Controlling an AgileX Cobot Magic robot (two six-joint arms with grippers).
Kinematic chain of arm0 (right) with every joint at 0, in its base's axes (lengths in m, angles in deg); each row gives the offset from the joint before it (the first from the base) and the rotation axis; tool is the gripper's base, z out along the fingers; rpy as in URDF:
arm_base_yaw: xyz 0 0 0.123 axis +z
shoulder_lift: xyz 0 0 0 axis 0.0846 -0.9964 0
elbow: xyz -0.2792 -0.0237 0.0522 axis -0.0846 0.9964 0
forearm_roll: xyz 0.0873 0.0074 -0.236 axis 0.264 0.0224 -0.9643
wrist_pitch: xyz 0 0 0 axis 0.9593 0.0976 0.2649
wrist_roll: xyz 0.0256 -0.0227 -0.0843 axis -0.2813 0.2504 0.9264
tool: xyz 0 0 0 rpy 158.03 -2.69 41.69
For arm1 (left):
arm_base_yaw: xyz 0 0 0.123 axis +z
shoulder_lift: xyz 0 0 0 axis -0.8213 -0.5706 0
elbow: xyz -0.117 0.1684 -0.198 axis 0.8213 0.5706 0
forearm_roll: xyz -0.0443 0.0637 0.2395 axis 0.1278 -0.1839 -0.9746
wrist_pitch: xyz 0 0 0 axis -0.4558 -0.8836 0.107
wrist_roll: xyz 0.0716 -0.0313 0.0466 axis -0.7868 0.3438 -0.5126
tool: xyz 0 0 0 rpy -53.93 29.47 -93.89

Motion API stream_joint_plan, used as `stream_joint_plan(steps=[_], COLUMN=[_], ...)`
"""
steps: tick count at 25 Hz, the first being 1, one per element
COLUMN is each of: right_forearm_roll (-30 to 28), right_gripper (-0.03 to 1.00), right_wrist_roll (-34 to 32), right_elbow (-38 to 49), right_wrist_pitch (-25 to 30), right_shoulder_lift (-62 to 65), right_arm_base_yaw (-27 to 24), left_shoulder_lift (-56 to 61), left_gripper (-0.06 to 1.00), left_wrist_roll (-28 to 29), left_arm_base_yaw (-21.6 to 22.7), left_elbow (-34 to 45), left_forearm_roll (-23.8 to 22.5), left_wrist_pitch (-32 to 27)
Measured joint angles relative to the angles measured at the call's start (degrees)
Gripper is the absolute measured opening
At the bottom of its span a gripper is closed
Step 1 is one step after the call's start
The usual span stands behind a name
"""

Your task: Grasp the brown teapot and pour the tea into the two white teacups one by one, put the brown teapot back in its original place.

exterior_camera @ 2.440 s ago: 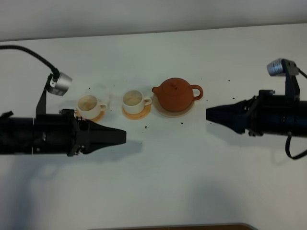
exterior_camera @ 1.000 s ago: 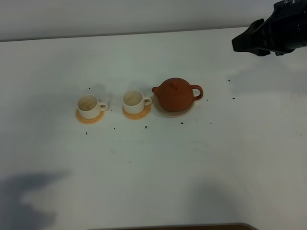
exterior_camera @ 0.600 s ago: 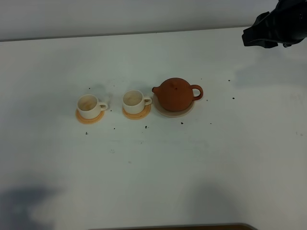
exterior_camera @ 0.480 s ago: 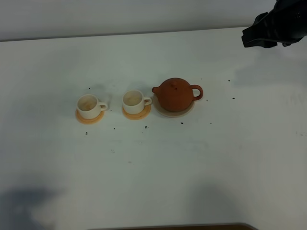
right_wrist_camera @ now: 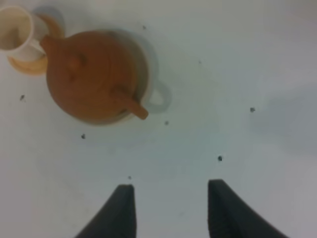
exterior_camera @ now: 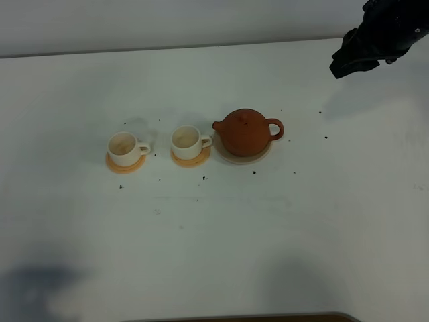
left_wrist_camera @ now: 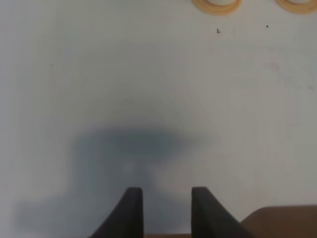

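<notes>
**Both grippers empty, teapot on its saucer**

You have the brown teapot (exterior_camera: pixel 247 133) standing upright on the pale saucer (exterior_camera: pixel 244 161), lid on, near the middle of the white table (exterior_camera: pixel 268 235). Its spout points toward the left of the high view and its loop handle toward the right. The two white teacups stand in a row with it, each on an orange coaster (exterior_camera: pixel 125 169). The inner teacup (exterior_camera: pixel 188 142) is just beside the spout, and the outer teacup (exterior_camera: pixel 124 149) is farther along on the left side, apart from the first. Both cups are upright with their little handles turned toward the teapot. You cannot tell from these views whether either cup holds tea.

Your right gripper (exterior_camera: pixel 340 67) sits at the upper right corner of the high view, well apart from the teapot. Its jaws stand wide and have nothing between them. Its wrist camera looks down past the two dark fingers at bare table, with the teapot, the saucer rim and the inner teacup beyond.

Your left gripper (left_wrist_camera: pixel 166 191) is out of the high view. Its wrist camera shows the fingers parted and holding nothing, over bare table crossed by a soft shadow, with the edges of two coasters at the far side. Small dark specks (exterior_camera: pixel 254 172) lie scattered on the table around the tea set.
</notes>
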Motion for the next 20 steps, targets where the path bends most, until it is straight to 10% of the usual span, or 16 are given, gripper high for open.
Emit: stream_joint_plan(steps=[20], right_forearm_roll=[0.0], right_gripper=[0.37], right_wrist_roll=[23.5], right_elbow=[-2.6], right_wrist_pitch=[-2.8], right_shoulder_lift=[-3.2], right_arm_base_yaw=[8.2], left_shoulder_lift=[10.1], left_gripper=[0.28], left_wrist_roll=[-0.4], left_arm_base_yaw=[5.4], left_elbow=[0.2], left_forearm_roll=[0.0], left_wrist_pitch=[-0.2])
